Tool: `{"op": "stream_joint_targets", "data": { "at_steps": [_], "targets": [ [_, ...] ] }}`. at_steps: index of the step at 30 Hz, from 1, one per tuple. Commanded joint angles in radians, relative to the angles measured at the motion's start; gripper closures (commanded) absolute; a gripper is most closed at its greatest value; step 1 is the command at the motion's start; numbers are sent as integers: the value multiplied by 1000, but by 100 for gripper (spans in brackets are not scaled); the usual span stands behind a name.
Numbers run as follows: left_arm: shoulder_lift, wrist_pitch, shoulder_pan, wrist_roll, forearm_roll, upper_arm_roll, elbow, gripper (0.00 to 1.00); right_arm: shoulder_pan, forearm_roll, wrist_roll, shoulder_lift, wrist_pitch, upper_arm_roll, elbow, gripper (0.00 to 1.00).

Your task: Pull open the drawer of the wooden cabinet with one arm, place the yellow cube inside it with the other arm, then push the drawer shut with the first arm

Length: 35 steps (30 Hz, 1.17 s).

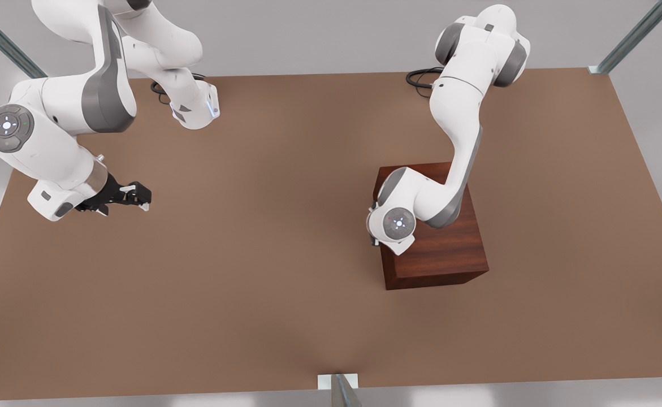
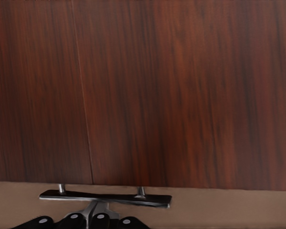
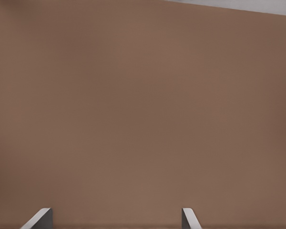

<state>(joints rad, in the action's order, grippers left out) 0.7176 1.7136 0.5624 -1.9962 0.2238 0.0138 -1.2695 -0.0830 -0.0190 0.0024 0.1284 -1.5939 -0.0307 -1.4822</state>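
A brown table [image 1: 285, 254] is seen from above in the front view, with two white arms mounted at its far edge. The wooden cabinet [image 1: 444, 249] stands on the table toward the front view's right, its flat top and one side face visible. The left arm [image 1: 461, 141] is bent down over the cabinet, its wrist lowered at the cabinet face that is turned toward the front view's left. In the left wrist view, streaky dark wood is seen, divided by a thin vertical seam, and the thin black bar handle [image 2: 105, 196] of the drawer [image 2: 181, 95] is carried on two short posts just in front of that wood. The left gripper [image 2: 96, 210] is located at the handle, with a pale metal finger touching the bar's underside; whether its fingers are clamped on the bar cannot be told. The drawer front is seen nearly flush with the cabinet face. The right arm [image 1: 53, 130] is held idle near the front view's left edge, well apart from the cabinet. The right gripper [image 1: 138, 199] is suspended above bare table, and in the right wrist view its two fingertips [image 3: 38, 219] are seen set wide apart, with nothing between them.
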Motion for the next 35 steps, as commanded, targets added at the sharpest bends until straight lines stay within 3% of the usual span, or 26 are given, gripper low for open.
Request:
{"op": "stream_joint_targets", "data": {
  "at_steps": [1,3,4,7,8,11,12,14,15,16,35],
  "targets": [
    [-6,-17,-3,120,8,3,2,79,0,1,-9,-1,2,0,0,0],
    [-64,-6,-3,119,61,-8,41,34,0,1,-9,-1,0,0,0,0],
    [-95,-6,-6,119,66,-8,81,0,2,1,-9,-1,2,0,0,0],
    [-185,-90,-148,595,65,-9,98,0,2,1,-9,-1,2,0,0,0],
    [-210,-127,-222,950,55,-2,99,0,2,1,-18,-1,2,0,0,0],
    [-291,-129,-262,1655,42,182,99,0,2,1,-18,-1,2,0,0,0],
    [-320,-141,-254,1792,-96,186,99,0,2,1,-18,-1,2,0,0,0],
    [-452,-170,-280,1857,-191,129,53,0,3,1,-21,-1,2,0,0,0],
    [-517,-170,-441,1866,-280,-90,-16,0,3,1,-21,-1,2,0,0,0],
    [-523,-186,-524,1863,-293,-184,-19,0,3,1,-21,-1,2,0,0,0],
    [-428,-196,-526,1858,-307,-193,32,0,6,1,-32,-1,2,2,0,0]
  ]
}}
